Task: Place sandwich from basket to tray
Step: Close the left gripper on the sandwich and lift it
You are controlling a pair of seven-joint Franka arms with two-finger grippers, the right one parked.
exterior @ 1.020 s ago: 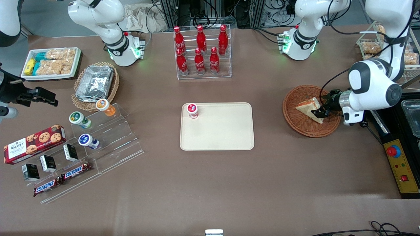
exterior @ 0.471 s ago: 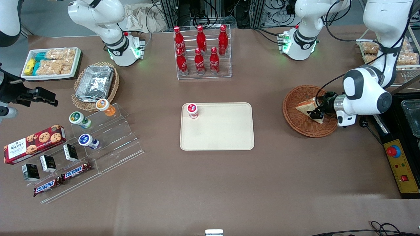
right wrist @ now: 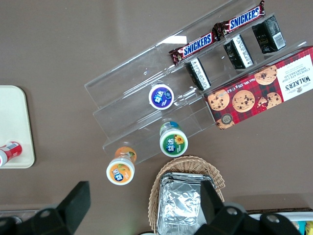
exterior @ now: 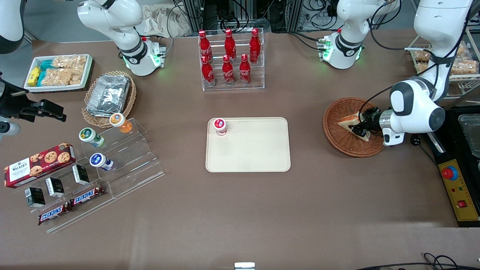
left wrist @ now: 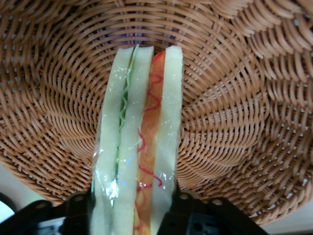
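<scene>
Sandwich (left wrist: 139,147): film-wrapped wedge, standing on edge in the basket (exterior: 337,127) near the desk's working-arm end. Hand (exterior: 359,127) is clenched on the sandwich across its bread faces. Judged light, soft, easily crushed; the wrap looks slippery, so a gentle flat-face grip suits. The tray (exterior: 258,157) lies mid-desk, a small red-capped bottle (exterior: 219,126) at one corner.

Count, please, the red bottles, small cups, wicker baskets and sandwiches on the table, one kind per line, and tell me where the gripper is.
Red bottles: 6
Small cups: 4
Wicker baskets: 2
Sandwich: 1
Total: 13
The gripper is at the sandwich, over the reddish-brown basket.
</scene>
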